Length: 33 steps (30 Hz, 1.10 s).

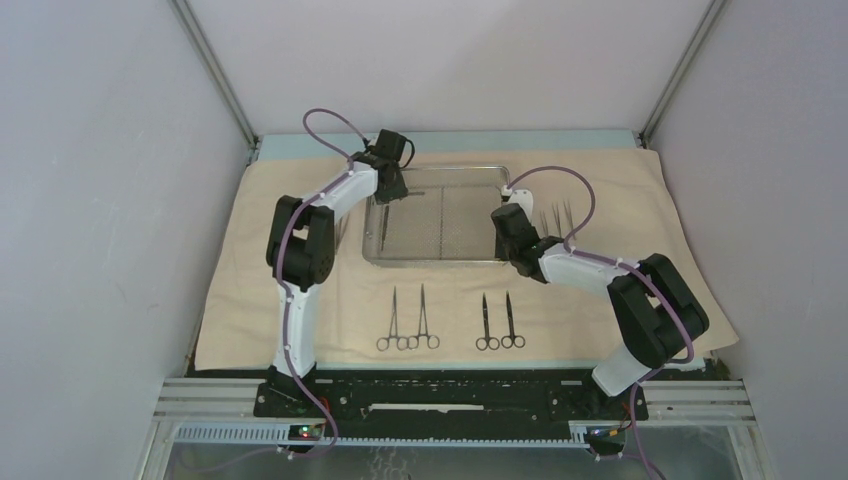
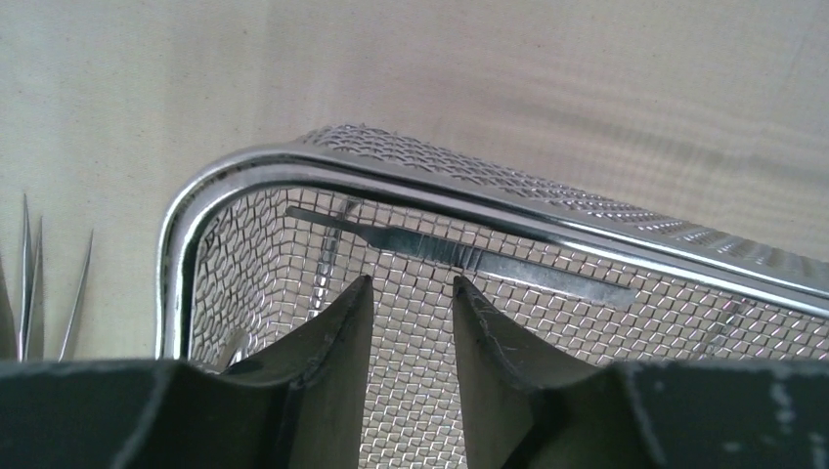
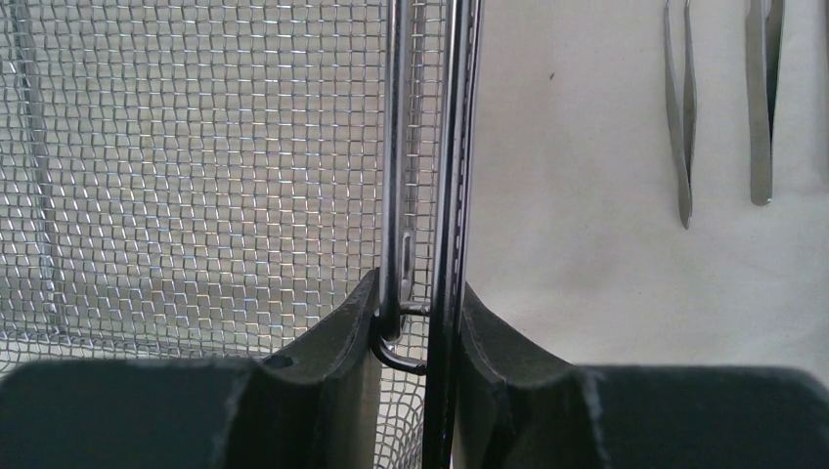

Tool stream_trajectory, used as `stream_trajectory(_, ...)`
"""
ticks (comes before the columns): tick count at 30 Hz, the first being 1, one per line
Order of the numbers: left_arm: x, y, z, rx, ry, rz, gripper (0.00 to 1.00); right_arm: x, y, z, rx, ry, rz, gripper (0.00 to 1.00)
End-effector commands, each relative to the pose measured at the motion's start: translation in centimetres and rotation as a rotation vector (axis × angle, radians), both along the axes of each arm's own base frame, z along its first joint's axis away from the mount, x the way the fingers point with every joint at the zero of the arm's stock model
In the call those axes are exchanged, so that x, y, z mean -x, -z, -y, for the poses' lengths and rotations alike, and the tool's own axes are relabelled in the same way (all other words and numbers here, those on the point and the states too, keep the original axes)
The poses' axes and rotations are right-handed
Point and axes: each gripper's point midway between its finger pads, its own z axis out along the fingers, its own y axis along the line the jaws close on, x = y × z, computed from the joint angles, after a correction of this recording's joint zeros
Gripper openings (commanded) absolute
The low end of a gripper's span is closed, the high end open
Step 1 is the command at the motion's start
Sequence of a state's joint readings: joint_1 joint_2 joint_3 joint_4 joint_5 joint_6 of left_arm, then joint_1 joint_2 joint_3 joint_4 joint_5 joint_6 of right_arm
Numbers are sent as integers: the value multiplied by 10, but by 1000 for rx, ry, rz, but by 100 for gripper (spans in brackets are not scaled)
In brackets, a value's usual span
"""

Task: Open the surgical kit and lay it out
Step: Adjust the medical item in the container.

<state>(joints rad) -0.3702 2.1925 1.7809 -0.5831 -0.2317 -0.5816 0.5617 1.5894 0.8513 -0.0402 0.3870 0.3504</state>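
Emptying step, judged: tray (image 1: 430, 263) upper-centre of the top view, right gripper (image 3: 417, 285) clenched on its right rim, left gripper (image 2: 411, 283) released over a slim tool (image 2: 469, 256) inside; next calls for lowering and pinching it.

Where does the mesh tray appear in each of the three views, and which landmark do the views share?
Top external: mesh tray in the centre of the picture.
Left wrist: mesh tray corner across the middle and right.
Right wrist: mesh tray fills the left half.
Shared landmark: beige cloth under it.
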Motion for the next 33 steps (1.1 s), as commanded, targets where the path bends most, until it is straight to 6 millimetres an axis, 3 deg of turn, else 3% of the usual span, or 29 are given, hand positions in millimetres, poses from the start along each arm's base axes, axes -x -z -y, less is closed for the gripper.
stream_trajectory(1,-11,-52,5,54,-33,92,41,-55,-111,-30,-275,73,396,0)
stream_trajectory(6,2,-52,-8,-32,-30,54,43,-58,-110,-31,-291,63,390,0)
stream_trajectory(12,24,-50,-17,-76,-18,3,47,-62,-92,-38,-347,41,231,0)
stream_trajectory(15,28,-64,-15,-72,10,-6,48,-64,-93,-45,-478,19,104,0)
stream_trajectory(17,27,-81,-15,-84,26,-8,48,-68,-101,-48,-568,-8,60,0)
stream_trajectory(21,24,-112,-10,-88,58,20,47,-64,-100,-61,-766,-36,-112,0)
stream_trajectory(27,26,-129,1,-75,92,22,47,-59,-106,-85,-966,-116,-219,0)
stream_trajectory(29,27,-133,2,-69,91,29,47,-56,-109,-85,-983,-123,-238,0)
stream_trajectory(33,26,-139,2,-75,93,45,48,-58,-97,-73,-825,-78,-196,0)
